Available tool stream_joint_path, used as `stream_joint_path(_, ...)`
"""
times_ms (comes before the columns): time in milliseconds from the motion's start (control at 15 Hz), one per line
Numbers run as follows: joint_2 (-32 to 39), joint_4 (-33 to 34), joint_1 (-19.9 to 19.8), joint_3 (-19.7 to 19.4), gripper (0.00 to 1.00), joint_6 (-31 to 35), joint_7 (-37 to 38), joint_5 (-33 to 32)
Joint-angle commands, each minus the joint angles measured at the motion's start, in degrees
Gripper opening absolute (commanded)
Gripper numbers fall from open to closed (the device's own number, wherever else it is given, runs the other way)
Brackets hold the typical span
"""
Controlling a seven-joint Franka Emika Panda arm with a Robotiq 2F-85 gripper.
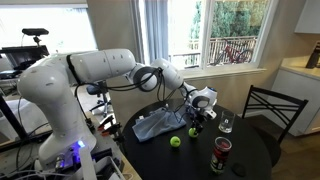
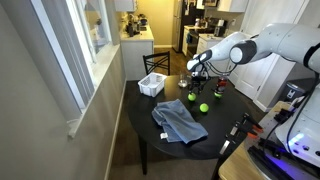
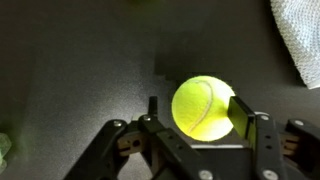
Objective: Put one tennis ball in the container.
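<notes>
Wrist view alone gives me the fuzzy yellow-green tennis ball point(image 3: 203, 107) on the dark surface point(image 3: 80, 60), below gripper point(image 3: 196, 112) jaws set apart, not clamped. An exterior view adds the white container point(image 2: 152, 85), well apart.

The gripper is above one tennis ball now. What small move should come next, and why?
Probably lower the open gripper around the ball. In the wrist view the tennis ball sits below its fingertips, not yet between them, so it seems not yet grasped. Lifting toward the container comes after.
</notes>
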Motion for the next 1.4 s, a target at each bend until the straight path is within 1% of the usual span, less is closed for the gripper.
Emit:
stream_joint_path(0, 0.0, -0.9, -0.4, 0.2, 0.99, -0.2, 0.5, -1.4)
stream_joint_path(333, 0.0, -1.2, -1.1, 1.3, 1.00, 1.0, -0.3, -0.4)
stream_joint_path(667, 0.0, -1.1, -1.3, 1.1, 1.00, 2.8, -0.2, -0.7)
stream_joint_path(1067, 0.0, -1.7, -1.9, 3.2, 1.00, 7.0, -0.5, 0.8)
stream_joint_path(1333, 0.0, -3.5, -1.7, 4.2, 1.00, 9.3, -0.5, 1.1)
